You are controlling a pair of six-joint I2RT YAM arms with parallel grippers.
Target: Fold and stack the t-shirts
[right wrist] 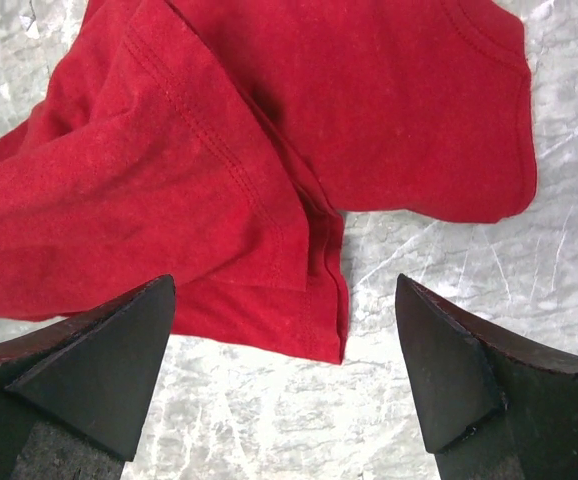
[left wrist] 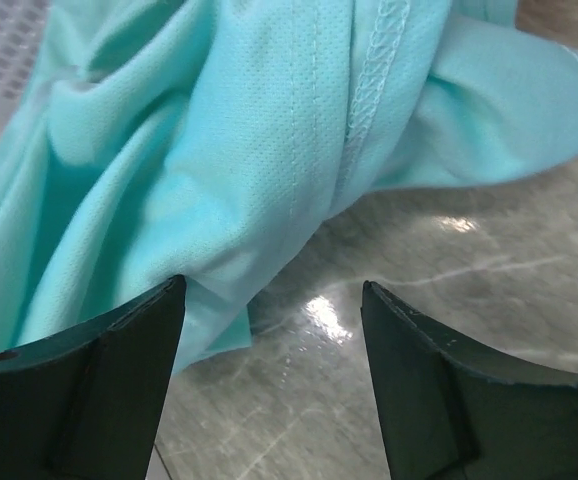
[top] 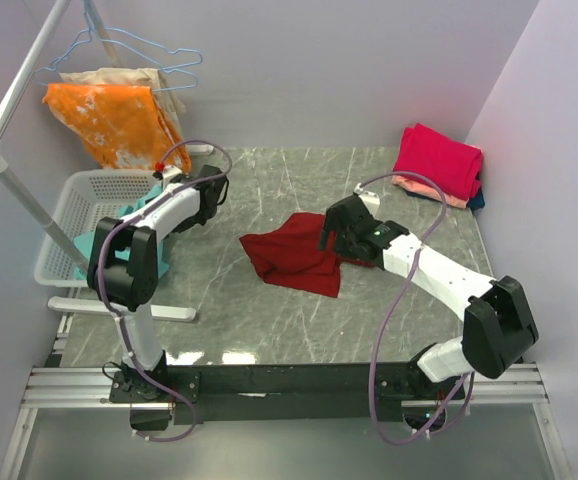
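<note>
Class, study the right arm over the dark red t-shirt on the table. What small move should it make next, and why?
Probably lower the right gripper straight down and close on the hem of the dark red t-shirt. Its jaws stand open over that edge, holding nothing, and the shirt lies crumpled on the table, so it needs gripping and spreading before folding.

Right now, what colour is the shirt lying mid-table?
Dark red shirt, best in right wrist view.

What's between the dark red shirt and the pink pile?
In the top view: bare marble table, the right gripper by the dark red shirt, and a purple cable near the pink pile.
</note>
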